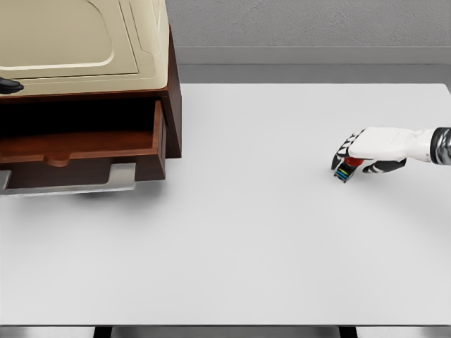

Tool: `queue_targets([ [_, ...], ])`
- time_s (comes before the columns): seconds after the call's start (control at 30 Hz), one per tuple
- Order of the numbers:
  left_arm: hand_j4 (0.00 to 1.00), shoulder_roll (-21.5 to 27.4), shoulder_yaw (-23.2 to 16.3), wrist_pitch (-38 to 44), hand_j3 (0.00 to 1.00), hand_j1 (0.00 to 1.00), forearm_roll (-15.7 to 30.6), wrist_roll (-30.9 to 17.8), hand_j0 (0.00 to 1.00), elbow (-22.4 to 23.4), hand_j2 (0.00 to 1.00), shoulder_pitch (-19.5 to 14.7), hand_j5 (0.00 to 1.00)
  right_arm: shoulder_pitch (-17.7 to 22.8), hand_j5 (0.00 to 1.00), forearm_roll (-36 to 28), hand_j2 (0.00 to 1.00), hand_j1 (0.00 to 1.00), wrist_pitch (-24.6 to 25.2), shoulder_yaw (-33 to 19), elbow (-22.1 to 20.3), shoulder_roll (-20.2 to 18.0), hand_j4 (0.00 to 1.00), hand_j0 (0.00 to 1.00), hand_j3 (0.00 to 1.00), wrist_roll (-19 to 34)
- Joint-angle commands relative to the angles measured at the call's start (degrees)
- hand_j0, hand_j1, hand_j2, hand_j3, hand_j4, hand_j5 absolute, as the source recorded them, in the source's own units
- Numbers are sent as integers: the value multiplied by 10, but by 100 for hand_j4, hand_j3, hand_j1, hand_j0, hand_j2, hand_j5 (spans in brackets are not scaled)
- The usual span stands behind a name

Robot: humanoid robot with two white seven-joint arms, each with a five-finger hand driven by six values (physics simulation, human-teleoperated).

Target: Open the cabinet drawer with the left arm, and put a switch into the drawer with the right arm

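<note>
Looking from the head view, the only view given, the cabinet (84,77) sits at about ten o'clock on the white table (282,232), and its drawer (81,151) stands pulled out toward the robot, its dark inside open to the top and its pale metal handle (70,184) across the front. The opening part of the task therefore reads as done. A small dark shape (10,86) at the left edge, level with the cabinet's top lip, may be part of the left hand, but too little shows to say so.

The right hand (370,156) comes in from three o'clock, with its arm along the right edge. Its fingers (345,149) are curled down over the switch (344,172), a small dark block with coloured stripes and a red part showing under the palm. The switch lies at about three o'clock on the table, well apart from the drawer. Whether it rests on the table or is just lifted I cannot tell.

The step in hand looks like securing the grasp and starting the carry. To do it well, the fingers should close firmly on both sides of the block before any lift, since it is small and could slip or twist. Then a clear lift, a sweep toward nine o'clock above the drawer's front edge, and a release only once the switch is over the open cavity, not over the handle or the rim.
</note>
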Motion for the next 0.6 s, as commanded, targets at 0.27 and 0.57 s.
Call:
queue_targets([
  [0.27, 100, -1, 0, 2, 100, 100, 6, 0, 100, 0, 100, 0, 100, 0, 53, 0, 53, 53, 0, 3, 0, 0, 53, 53, 53, 1],
  [0.57, 100, -1, 0, 2, 100, 100, 6, 0, 100, 0, 100, 0, 100, 0, 49, -3, 49, 49, 0, 4, 0, 1, 49, 49, 49, 1],
])
